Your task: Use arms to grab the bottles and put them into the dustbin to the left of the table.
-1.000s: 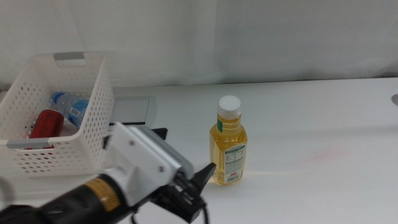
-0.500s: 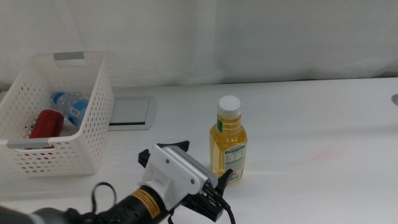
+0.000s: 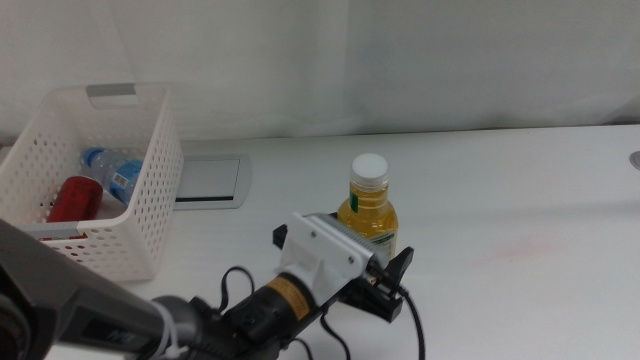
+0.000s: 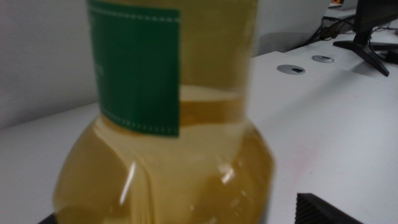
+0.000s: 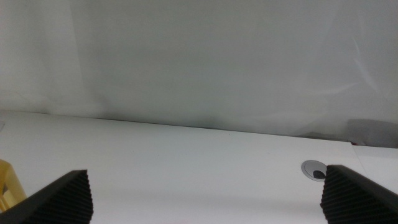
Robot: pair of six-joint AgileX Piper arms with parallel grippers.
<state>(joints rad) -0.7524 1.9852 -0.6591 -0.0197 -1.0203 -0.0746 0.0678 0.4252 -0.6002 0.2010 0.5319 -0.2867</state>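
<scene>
- The left end effector [image 3: 385, 283] is being shown low over the table [image 3: 500, 190], at the middle of the yellow juice bottle [image 3: 368, 208]; the arm is entering from the lower left of the middle view.
- Its jaws are being held apart around the bottle's body; in the left wrist view the bottle [image 4: 168, 124] is filling the space between them. Contact cannot be told.
- The juice bottle is standing upright near the table's centre, white cap [image 3: 369, 166] on.
- The dustbin [image 3: 150, 200] is sitting at the table's left; the water bottle [image 3: 112, 168] and a red can [image 3: 72, 198] are lying inside it.
- A grey plate [image 3: 210, 180] is being seen set in the table just beside the dustbin.
- The right end effector [image 5: 205, 199] is being held spread wide, nothing between its jaws, facing bare table.
</scene>
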